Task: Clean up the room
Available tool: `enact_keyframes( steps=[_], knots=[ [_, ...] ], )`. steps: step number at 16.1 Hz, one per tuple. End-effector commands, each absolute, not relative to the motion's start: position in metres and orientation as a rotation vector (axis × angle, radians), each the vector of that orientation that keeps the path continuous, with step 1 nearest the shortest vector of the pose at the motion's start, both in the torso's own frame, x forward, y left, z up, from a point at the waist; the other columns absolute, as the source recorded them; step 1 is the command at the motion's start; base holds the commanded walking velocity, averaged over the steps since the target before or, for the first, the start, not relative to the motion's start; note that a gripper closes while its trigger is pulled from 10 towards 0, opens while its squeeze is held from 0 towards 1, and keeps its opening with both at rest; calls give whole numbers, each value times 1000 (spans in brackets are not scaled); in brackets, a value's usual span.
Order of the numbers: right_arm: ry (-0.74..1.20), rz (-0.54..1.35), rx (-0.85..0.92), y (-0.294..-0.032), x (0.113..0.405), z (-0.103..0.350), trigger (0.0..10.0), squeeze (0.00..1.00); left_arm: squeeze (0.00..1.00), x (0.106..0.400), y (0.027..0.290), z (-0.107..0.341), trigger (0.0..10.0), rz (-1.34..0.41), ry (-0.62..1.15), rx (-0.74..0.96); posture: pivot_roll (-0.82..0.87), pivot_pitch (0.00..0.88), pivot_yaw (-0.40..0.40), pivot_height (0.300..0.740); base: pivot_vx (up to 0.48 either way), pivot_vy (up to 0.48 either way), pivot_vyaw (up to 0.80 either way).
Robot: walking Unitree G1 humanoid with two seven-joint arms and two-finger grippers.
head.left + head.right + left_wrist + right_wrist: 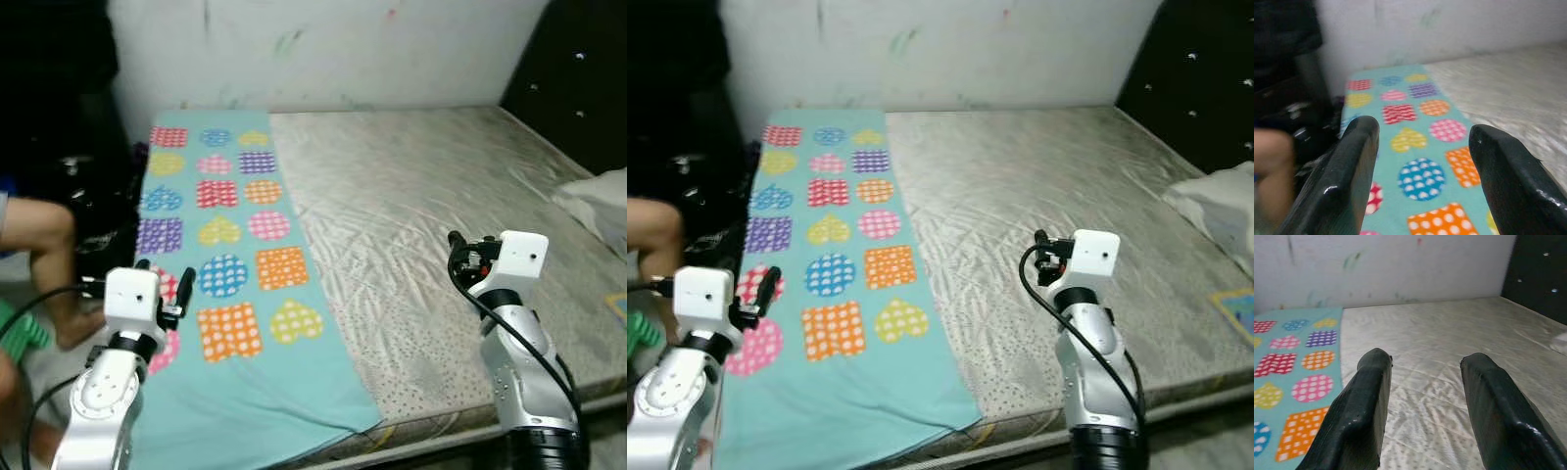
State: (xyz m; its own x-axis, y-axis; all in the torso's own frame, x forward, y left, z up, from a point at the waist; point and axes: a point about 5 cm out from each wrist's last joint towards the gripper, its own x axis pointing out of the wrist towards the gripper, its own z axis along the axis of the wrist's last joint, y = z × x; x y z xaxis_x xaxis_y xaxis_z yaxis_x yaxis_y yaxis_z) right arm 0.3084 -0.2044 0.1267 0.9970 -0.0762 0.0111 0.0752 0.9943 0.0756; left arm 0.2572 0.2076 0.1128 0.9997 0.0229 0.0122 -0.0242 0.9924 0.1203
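Note:
A teal blanket (pixel 230 235) printed with dotted hearts, squares and circles lies flat along the left side of a bare grey mattress (pixel 441 186). My left gripper (pixel 167 289) hovers open over the blanket's near left part; its fingers (pixel 1354 166) frame the coloured shapes (pixel 1420 178) in the left wrist view. My right gripper (pixel 458 257) is held open above the mattress near its front edge, and its fingers (pixel 1369 396) point across the bare mattress (pixel 1449 347) toward the wall.
A person's bare leg (pixel 54 255) is at the left, beside the bed. A white pillow (pixel 602 201) lies at the right edge of the mattress. A dark headboard (pixel 578 78) stands at the far right, a white wall (pixel 323 49) behind.

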Motion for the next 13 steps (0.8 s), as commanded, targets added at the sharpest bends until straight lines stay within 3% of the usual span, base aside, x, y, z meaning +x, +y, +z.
enact_keyframes(
  steps=[1, 8, 9, 12, 13],
  knots=[
    [0, -71, 83, -201, 310, 122, 10000, 0, 0, 266, 201, 119, 10000, 89, -43, 60, -15, 0, -16, 740, 0, 0, 0],
    [-16, -47, 88, -200, 313, 125, 10000, 0, 0, 267, 199, 119, 10000, 108, -45, 49, -11, 0, -19, 740, 0, 0, 0],
    [-23, -44, 91, -200, 313, 125, 10000, 1000, 0, 267, 200, 118, 10000, 112, -43, 50, -11, 0, -19, 740, 0, 0, 0],
    [-17, -44, 85, -199, 313, 124, 10000, 1000, 0, 266, 204, 117, 10000, 126, -38, 51, -9, 0, -21, 740, 0, 0, 0],
    [-10, -42, 77, -198, 313, 123, 10000, 400, 0, 266, 203, 117, 10000, 128, -37, 50, -8, 0, -22, 740, 0, 0, 0]
  ],
)
